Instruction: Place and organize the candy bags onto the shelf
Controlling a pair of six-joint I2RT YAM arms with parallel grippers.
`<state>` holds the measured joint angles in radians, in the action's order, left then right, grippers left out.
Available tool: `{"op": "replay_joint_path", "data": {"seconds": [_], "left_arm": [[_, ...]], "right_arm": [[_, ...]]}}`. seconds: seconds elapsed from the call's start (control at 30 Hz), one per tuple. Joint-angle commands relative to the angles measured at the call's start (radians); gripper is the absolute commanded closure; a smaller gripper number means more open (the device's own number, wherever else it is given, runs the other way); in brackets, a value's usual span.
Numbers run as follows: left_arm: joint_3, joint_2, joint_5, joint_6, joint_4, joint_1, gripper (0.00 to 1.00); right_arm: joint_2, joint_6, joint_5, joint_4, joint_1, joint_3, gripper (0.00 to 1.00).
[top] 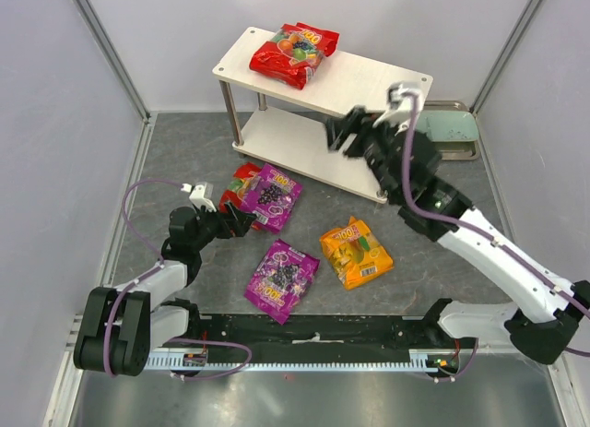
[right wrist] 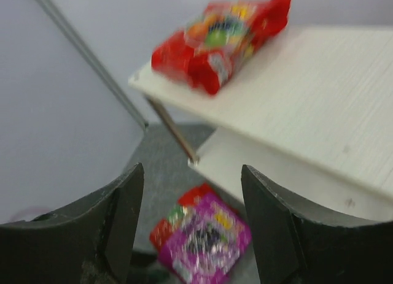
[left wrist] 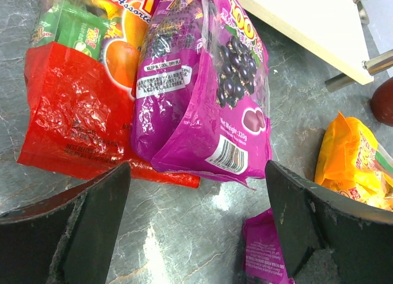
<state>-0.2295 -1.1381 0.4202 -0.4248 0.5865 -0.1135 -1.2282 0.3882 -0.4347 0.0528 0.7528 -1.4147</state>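
1 red bag [top: 295, 53] lies on the shelf's [top: 369, 77] top board; 4 more lie in front of the shelf. My right gripper [right wrist: 191, 173] hangs at the shelf's front edge, jaws apart, empty. My left gripper [left wrist: 198, 167], spread wide and empty, faces a purple bag [left wrist: 202, 88] overlapping the second red bag [left wrist: 73, 112]. I judge that purple one is the next pick: advance, close on its near edge, carry it to the shelf.

- purple bag [left wrist: 202, 94], in front of the shelf [top: 359, 77]: "100", "Net Weight: 320g"
- red bag [left wrist: 73, 112] partly under it: "Assor", cut off
- orange bag [top: 355, 253], in front of the shelf: "100"
- second red bag [top: 295, 53], on the shelf's top board: "100"
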Motion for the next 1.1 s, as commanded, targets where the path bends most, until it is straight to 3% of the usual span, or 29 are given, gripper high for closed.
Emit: {"op": "replay_joint_path", "data": {"seconds": [0.0, 0.27, 0.4, 0.57, 0.73, 0.9, 1.07], "left_arm": [[-0.005, 0.024, -0.012, 0.004, 0.049, -0.003, 0.03], [-0.001, 0.035, -0.026, 0.003, 0.044, -0.003, 0.03], [-0.001, 0.035, -0.024, 0.003, 0.044, -0.003, 0.03], [-0.001, 0.041, -0.032, 0.003, 0.039, -0.003, 0.03], [0.016, 0.106, -0.139, -0.002, 0.000, -0.003, 0.03], [0.016, 0.138, -0.314, -0.028, -0.045, -0.002, 0.02], [-0.135, 0.016, -0.353, -0.017, -0.169, 0.000, 0.10]], "right_arm": [[0.039, 0.026, 0.046, 0.079, 0.103, 0.218, 0.28], [-0.005, 0.250, 0.093, -0.045, 0.146, 0.543, 0.25], [-0.092, 0.340, 0.134, -0.255, 0.146, 0.623, 0.20], [-0.210, 0.409, 0.212, -0.404, 0.145, 0.620, 0.17], [-0.344, 0.416, 0.295, -0.410, 0.148, 0.540, 0.18], [-0.347, 0.405, 0.295, -0.398, 0.163, 0.527, 0.18], [-0.280, 0.390, 0.281, -0.358, 0.169, 0.577, 0.18]]}}
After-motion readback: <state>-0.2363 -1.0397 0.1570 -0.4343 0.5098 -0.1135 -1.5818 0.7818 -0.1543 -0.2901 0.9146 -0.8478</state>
